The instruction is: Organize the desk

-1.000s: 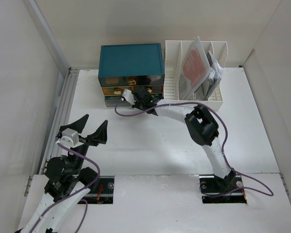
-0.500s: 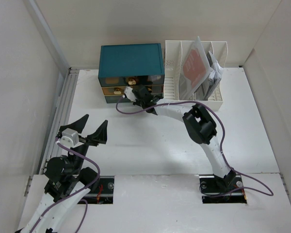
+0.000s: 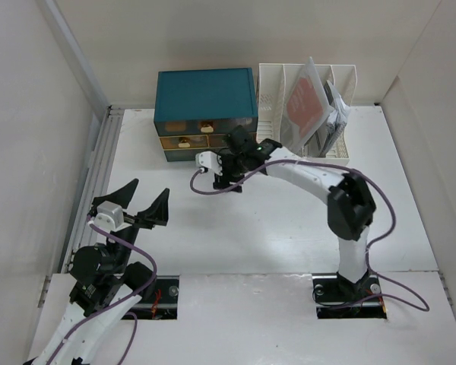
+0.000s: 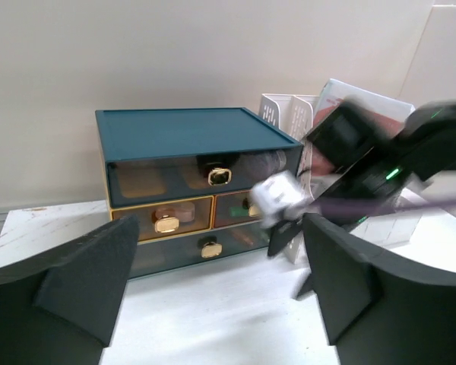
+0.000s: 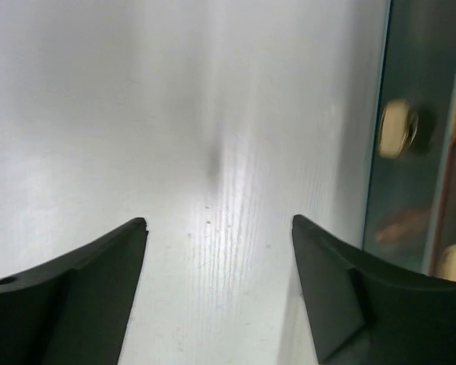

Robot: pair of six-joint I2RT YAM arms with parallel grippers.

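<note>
The right gripper (image 3: 226, 181) is hovering low over the desk (image 3: 289, 228) with its two fingers spread and nothing between them. The drawer box (image 3: 205, 91) is standing just beyond its fingertips. In the right wrist view the box front is running up the side of the open gripper (image 5: 219, 222), near it but not touching. Two blurred brass knobs are showing on that front.

The left gripper (image 3: 148, 190) is waiting well back from the box, also spread wide and empty. Through its open jaws (image 4: 220, 228) the drawer fronts are all looking flush and shut.

As for progress, I am judging the tidying to be close to finished. No loose item is showing on the white top around either gripper. Papers and a red-faced folder (image 3: 300, 106) are already standing in the file rack (image 3: 270, 106), to the right of the right gripper. What may be left is a last check of the drawers and pulling the arms back, though the pictures are not settling that.

The desk is looking flat, matte and white, with a faint grain under the right gripper. The box is a squat teal block with smoky see-through drawers, two of them amber. Each drawer is carrying a small gold handle (image 4: 220, 176). The rack is white plastic, slotted and perforated. The gripper fingers are dark, broad and wedge-shaped.
</note>
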